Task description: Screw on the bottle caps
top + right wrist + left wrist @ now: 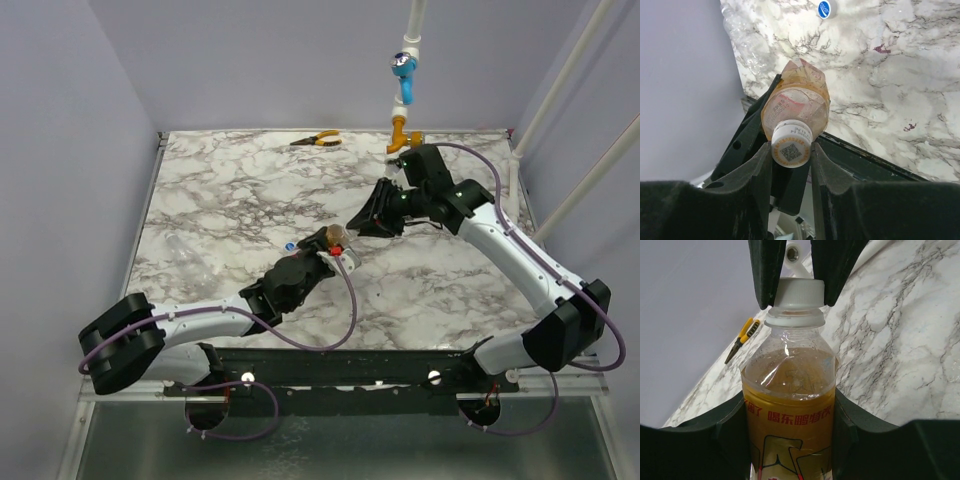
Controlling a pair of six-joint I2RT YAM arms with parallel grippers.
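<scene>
At the far left of my marble table [200,190] lies an empty clear bottle [190,250], on its side and hard to make out against the stone. To its right, near the middle, the blue cap [290,244] sits on the surface by itself, just left of my left gripper [318,250] and touching nothing.

That left gripper is closed around the body of the bottle [790,390], a finger on each side of the red-lettered label, with amber liquid showing above it. The bottle is near the middle of the table, its neck aimed to the right; it is held up clear of the top.

At the far edge behind it lie the pliers [318,140].

A white cap [795,292] sits on the bottle's neck. My right gripper [791,150] comes in from the right and is clamped on this cap, one finger pressed against each side.

Further right, beyond the far edge, a blue valve handle [403,67] hangs on a white pipe.
</scene>
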